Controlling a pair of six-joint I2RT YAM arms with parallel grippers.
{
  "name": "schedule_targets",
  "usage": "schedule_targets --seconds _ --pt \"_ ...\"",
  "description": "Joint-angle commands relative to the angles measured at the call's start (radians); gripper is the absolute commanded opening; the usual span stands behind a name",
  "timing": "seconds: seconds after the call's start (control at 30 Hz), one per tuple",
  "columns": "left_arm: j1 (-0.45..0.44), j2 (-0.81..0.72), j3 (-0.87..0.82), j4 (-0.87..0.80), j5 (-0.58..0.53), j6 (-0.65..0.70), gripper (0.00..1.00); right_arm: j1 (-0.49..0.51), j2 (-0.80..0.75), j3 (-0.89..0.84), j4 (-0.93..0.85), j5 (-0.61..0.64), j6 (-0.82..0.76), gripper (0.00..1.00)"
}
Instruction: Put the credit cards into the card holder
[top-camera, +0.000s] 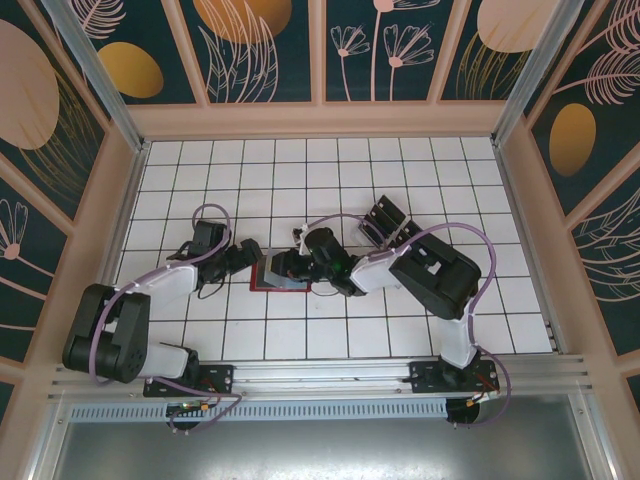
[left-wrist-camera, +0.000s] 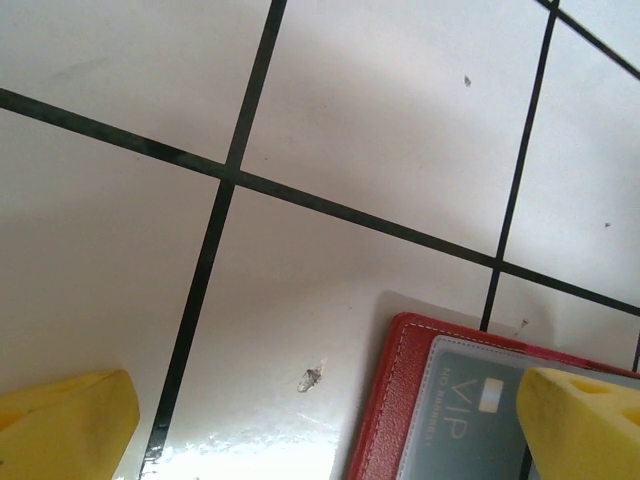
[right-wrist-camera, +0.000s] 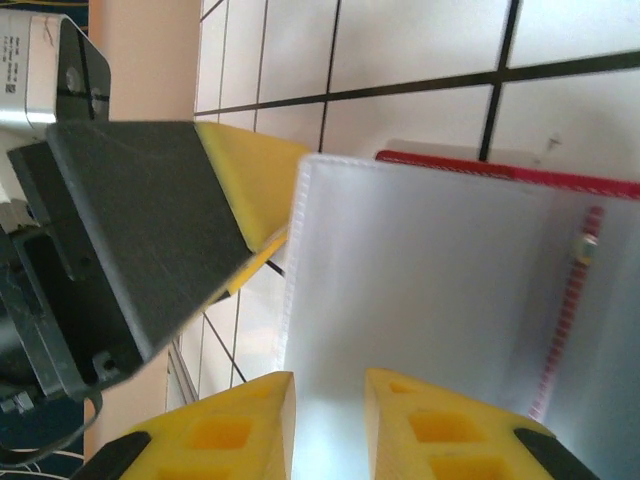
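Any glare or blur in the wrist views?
Left wrist: glare patch on the tile near the card holder; yellow fingers soft. Right wrist: clear sleeve washed out, own fingers blurred. Top view: evenly lit, sharp.

The left arm (top-camera: 165, 283) and right arm (top-camera: 435, 270) have black joint housings, pale grey links and lilac cables (top-camera: 212, 207) looping behind the fingers (right-wrist-camera: 440, 435), which are yellow wedges with square recesses.

Credit card (left-wrist-camera: 462, 412) under the card holder's (left-wrist-camera: 385, 425) clear sleeve, 5 o'clock, left wrist view: "VIP"; smaller adjoining line, possibly "NO.", otherwise illegible.
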Motion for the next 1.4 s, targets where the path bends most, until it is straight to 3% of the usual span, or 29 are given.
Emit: schedule_targets --seconds 0.0,0.33,0.73,1.07,1.37 --pt "0.003 -0.032 -0.019 0.05 -0.085 -0.044 0.99 -0.006 0.034 0.064 -0.092 -0.012 -0.047 0.24" --pt "0.001 -0.119 -0.04 0.039 -0.07 -0.075 0.99 -0.005 0.144 0.193 -0.209 -0.039 -0.091 0.22" --pt "0.002 -0.149 -0.081 0.035 -0.025 -0.062 0.99 0.003 0.193 0.224 -0.211 -0.062 -0.088 0.22" --pt "0.001 -0.141 -0.088 0.032 -0.01 -0.029 0.99 -0.026 0.027 0.237 -0.225 -0.098 -0.172 0.3" --pt "-0.016 -0.138 -0.063 0.015 -0.001 0.023 0.98 -0.099 -0.232 0.063 -0.369 0.028 -0.242 0.35"
